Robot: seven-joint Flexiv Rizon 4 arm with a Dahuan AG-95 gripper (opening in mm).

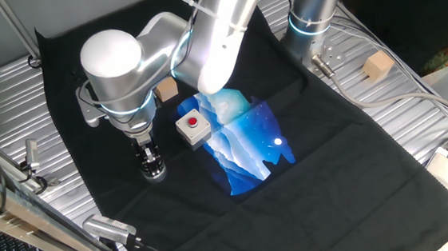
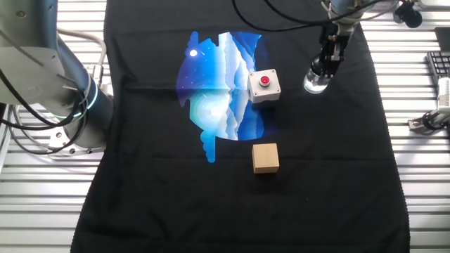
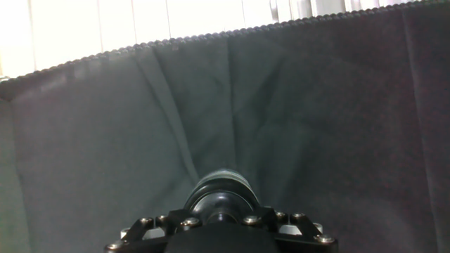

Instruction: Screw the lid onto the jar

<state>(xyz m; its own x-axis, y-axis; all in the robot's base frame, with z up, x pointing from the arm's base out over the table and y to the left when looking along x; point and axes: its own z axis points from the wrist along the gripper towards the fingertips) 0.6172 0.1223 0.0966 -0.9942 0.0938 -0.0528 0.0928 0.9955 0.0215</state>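
Observation:
The jar [image 1: 155,173] [image 2: 316,84], small and clear, stands upright on the black cloth near its edge. My gripper [image 1: 150,157] [image 2: 323,67] points straight down onto the jar's top, with its fingers closed around the lid there. In the hand view the lid [image 3: 223,191] shows as a dark round cap right at my gripper [image 3: 223,211], between the finger mounts. The jar's body under it is hidden in that view. I cannot tell how far the lid sits on the jar's thread.
A white box with a red button [image 1: 194,128] [image 2: 264,86] stands close beside the jar. A tan wooden cube [image 1: 167,90] [image 2: 266,157] lies on the cloth, and another cube [image 1: 378,66] on the metal table. The cloth's edge [image 3: 211,35] runs just beyond the jar.

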